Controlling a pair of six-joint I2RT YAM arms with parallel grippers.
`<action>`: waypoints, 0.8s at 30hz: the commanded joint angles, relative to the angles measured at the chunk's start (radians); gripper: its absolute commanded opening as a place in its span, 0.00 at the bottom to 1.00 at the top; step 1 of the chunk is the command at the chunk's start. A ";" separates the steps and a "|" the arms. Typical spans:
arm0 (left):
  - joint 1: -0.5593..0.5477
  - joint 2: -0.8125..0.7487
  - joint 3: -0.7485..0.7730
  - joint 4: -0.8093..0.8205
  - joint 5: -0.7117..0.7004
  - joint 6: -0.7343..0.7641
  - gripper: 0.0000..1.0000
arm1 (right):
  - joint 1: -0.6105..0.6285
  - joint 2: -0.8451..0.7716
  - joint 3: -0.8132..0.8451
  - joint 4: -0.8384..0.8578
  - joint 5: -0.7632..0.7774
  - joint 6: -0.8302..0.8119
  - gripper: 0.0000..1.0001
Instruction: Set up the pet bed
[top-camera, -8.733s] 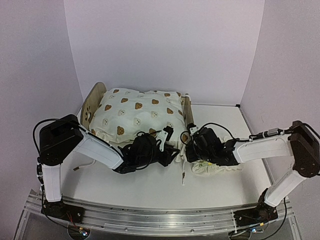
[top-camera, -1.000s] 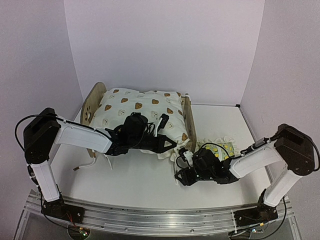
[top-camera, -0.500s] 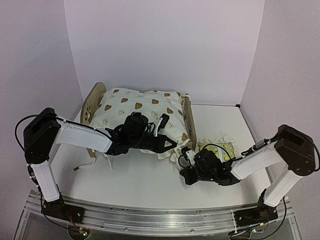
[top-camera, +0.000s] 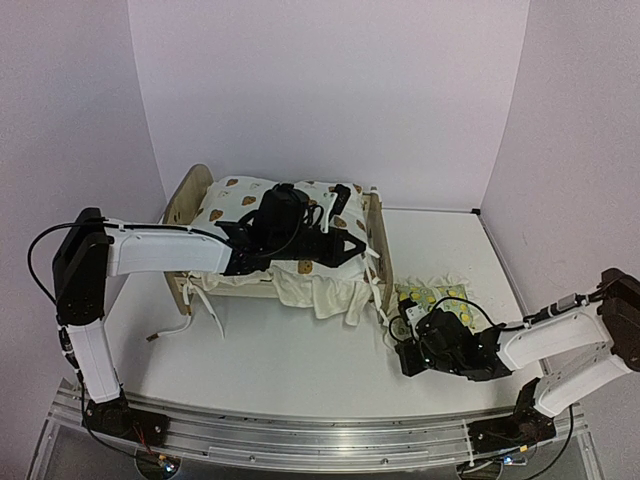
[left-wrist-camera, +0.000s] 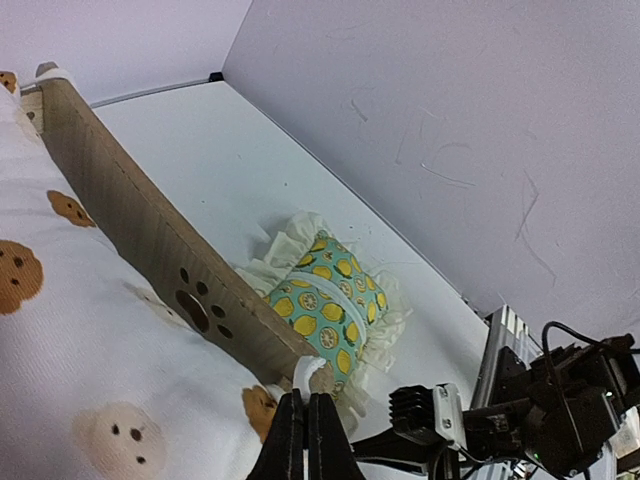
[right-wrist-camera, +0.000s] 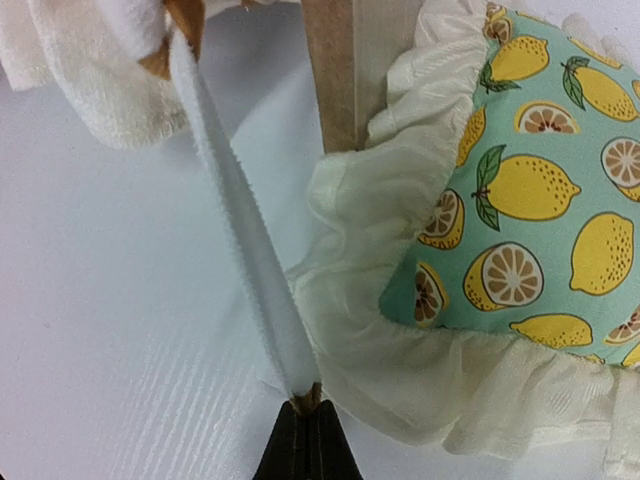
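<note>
Pet bed (top-camera: 377, 240) lies lengthwise left to right, headboard (top-camera: 180, 210) left.

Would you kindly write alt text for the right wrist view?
The right gripper, shut, pinches a white fabric tie running up to the cream cushion. A green lemon-print ruffled pillow lies at right, beside the light-wood bed frame.

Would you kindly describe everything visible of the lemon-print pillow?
The lemon-print pillow is small and soft-looking: teal fabric printed with yellow lemons and slices, edged by a cream ruffle. It lies flat on the white table, its ruffle against the end board of the pet bed. The right gripper, beside it, pinches a white tie, not the pillow.
</note>
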 joint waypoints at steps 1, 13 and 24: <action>0.039 0.050 0.132 -0.059 -0.033 0.065 0.00 | 0.003 -0.028 -0.016 -0.035 0.018 0.023 0.00; 0.131 0.265 0.452 -0.067 -0.051 0.146 0.00 | 0.003 0.062 0.030 -0.043 -0.185 0.042 0.00; 0.188 0.370 0.561 -0.040 0.021 0.150 0.00 | 0.003 0.014 0.099 -0.204 -0.234 0.040 0.00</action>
